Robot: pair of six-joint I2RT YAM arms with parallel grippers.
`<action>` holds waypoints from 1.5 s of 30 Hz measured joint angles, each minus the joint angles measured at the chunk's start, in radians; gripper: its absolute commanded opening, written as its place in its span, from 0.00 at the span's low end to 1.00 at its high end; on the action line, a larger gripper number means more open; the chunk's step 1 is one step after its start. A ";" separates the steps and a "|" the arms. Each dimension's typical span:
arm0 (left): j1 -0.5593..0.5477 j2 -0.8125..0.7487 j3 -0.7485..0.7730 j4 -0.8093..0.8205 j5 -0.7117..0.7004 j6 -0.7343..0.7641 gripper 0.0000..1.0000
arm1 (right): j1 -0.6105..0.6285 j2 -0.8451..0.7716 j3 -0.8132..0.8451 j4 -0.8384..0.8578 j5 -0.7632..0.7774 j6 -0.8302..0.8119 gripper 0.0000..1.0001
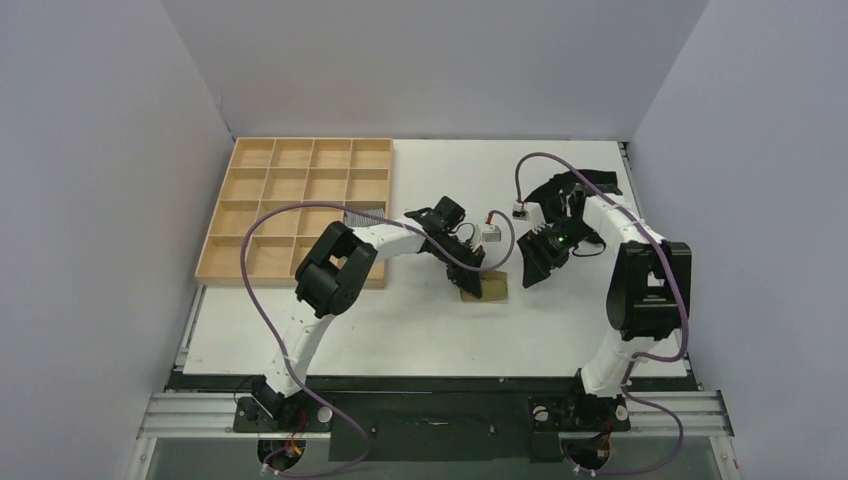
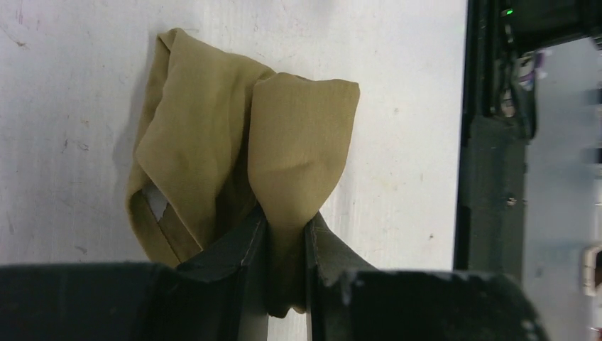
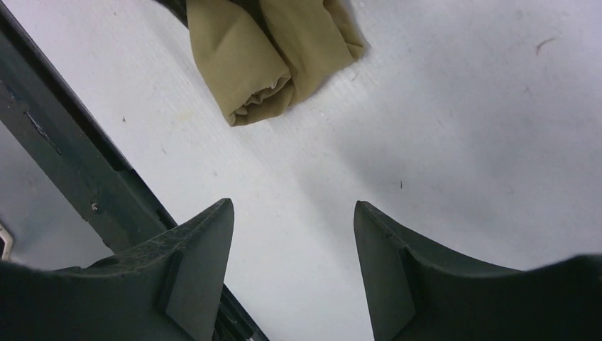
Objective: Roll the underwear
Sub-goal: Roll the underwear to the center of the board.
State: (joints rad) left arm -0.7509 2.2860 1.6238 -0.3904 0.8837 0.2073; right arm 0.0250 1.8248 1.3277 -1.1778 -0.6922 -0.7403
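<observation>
One loose bundle, the underwear (image 2: pixel 206 149), lies mid-frame on the surface (image 2: pixel 405 177) with a single fold clamped in the left pincer (image 2: pixel 284 231), the right pincer (image 3: pixel 292 213) standing apart and empty beside it, so any pull would probably unroll the unsupported layers.

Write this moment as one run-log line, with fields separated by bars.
left gripper: shut on underwear | right gripper: open, empty | underwear: bunched, on table

White-and-black jointed left arm (image 1: pixel 330 270), matching right arm (image 1: pixel 645 290), thin purple cables (image 1: pixel 548 155) looping off both, tiny green light (image 1: pixel 560 240) glowing, dark wedge-shaped jaws.
</observation>
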 measured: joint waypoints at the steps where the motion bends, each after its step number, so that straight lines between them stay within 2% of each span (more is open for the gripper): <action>1: 0.008 0.022 0.030 -0.029 0.029 -0.009 0.00 | -0.002 -0.036 -0.028 0.032 0.002 0.019 0.60; 9: 0.056 0.233 0.314 -0.320 0.248 -0.052 0.00 | 0.021 -0.289 -0.208 0.214 0.050 0.094 0.64; 13: 0.075 0.313 0.395 -0.455 0.344 -0.074 0.00 | 0.145 -0.383 -0.296 0.308 0.146 0.109 0.65; 17: 0.079 0.335 0.399 -0.542 0.380 -0.096 0.00 | 0.294 -0.418 -0.348 0.379 0.254 0.116 0.66; 23: 0.079 0.359 0.427 -0.612 0.384 -0.121 0.00 | 0.427 -0.404 -0.351 0.434 0.381 0.109 0.66; 31: 0.079 0.363 0.431 -0.641 0.381 -0.130 0.00 | 0.566 -0.270 -0.333 0.452 0.466 0.086 0.66; 45: 0.079 0.365 0.436 -0.655 0.377 -0.122 0.00 | 0.613 -0.136 -0.284 0.467 0.514 0.041 0.66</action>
State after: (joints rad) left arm -0.6724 2.6511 2.0598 -1.0451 1.2602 0.0849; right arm 0.6376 1.6890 1.0439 -0.7113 -0.1783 -0.6991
